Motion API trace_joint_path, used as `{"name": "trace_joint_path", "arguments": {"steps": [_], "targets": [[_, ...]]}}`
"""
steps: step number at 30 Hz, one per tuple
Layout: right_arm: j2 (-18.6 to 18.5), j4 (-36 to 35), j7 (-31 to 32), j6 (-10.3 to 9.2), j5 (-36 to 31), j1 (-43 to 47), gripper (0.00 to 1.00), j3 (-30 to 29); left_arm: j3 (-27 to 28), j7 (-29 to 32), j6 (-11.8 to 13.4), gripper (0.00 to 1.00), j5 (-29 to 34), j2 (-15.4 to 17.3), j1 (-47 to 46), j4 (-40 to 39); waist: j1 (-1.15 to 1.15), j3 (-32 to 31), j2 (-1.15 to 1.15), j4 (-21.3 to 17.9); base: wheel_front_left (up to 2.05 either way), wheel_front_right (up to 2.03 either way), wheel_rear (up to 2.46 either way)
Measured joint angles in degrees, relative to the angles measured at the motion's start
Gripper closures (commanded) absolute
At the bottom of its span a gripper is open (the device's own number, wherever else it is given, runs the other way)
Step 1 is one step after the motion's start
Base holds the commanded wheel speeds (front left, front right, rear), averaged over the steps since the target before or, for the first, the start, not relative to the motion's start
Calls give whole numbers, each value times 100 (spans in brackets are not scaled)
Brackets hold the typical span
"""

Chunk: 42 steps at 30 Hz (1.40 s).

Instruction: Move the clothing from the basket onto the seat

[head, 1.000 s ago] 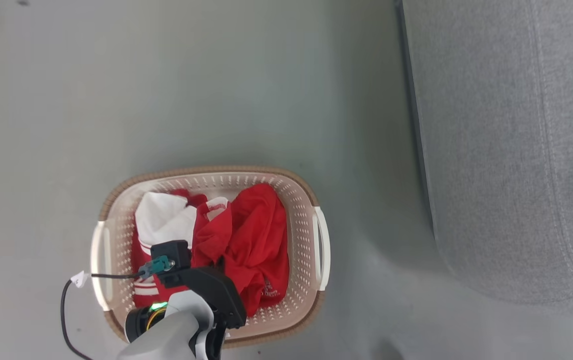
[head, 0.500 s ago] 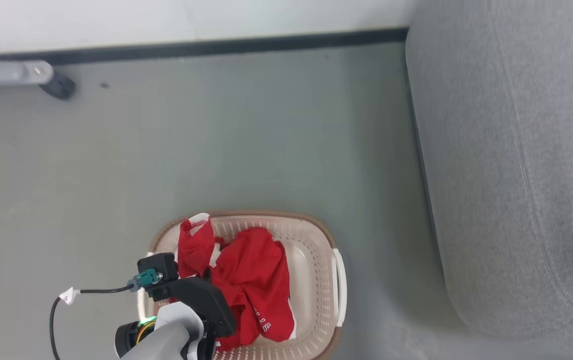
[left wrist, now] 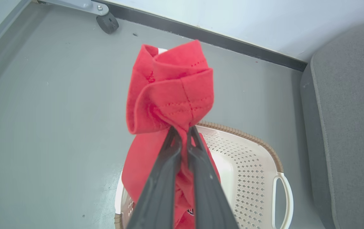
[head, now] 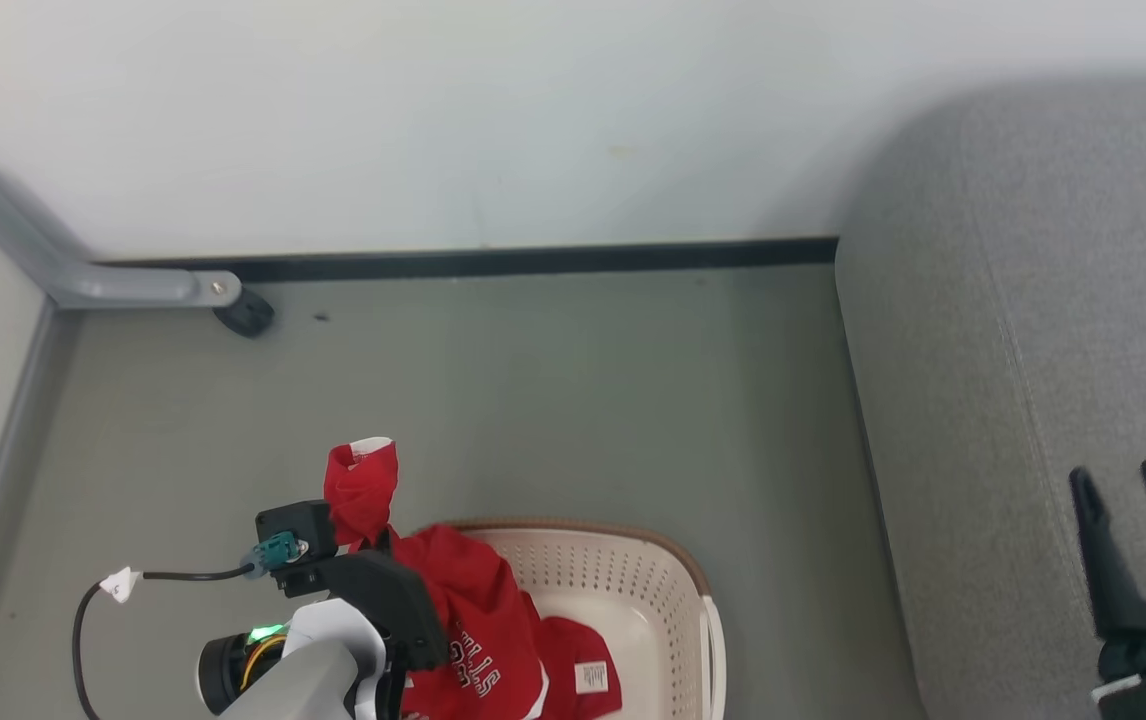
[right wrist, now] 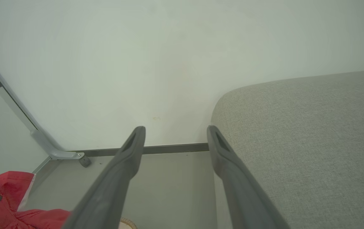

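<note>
Currently lift-out step: left gripper [left wrist: 184, 128] jaws clamped on red clothing [left wrist: 172, 92], hanging over basket [left wrist: 248, 165] at near left. Right gripper [right wrist: 175, 130] jaws apart over seat [head: 1033, 400]. Next: right gripper closes on clothing, left lets go.

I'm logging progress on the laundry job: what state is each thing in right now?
left gripper: shut on the red garment.
red garment: lifted, bunched above the grip, lower end hanging into the basket.
basket: upright, part of its bottom bare.
seat: no clothing on the visible part.
right gripper: open, holding nothing, over the seat.
</note>
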Motion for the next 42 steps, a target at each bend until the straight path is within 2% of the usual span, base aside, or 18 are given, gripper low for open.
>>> {"name": "trace_joint_path", "arguments": {"steps": [9,20,34,42], "targets": [[385,177,0,-81,-247,381,0,356,413,0,0,100,599,-24,-2,159,0,-766,0,225,0,0,0],[522,56,0,-210,-353,581,0,456,987,0,0,100,1211,-30,-1,31,0,-1333,0,425,0,0,0],[591,-29,0,-311,-394,675,0,447,1996,0,0,100,2371,31,450,-743,1,-1523,1,532,0,0,0],[637,-91,0,-310,-456,770,0,581,2482,0,0,100,3311,54,1093,-1667,1,-1581,1,555,0,0,0]]}}
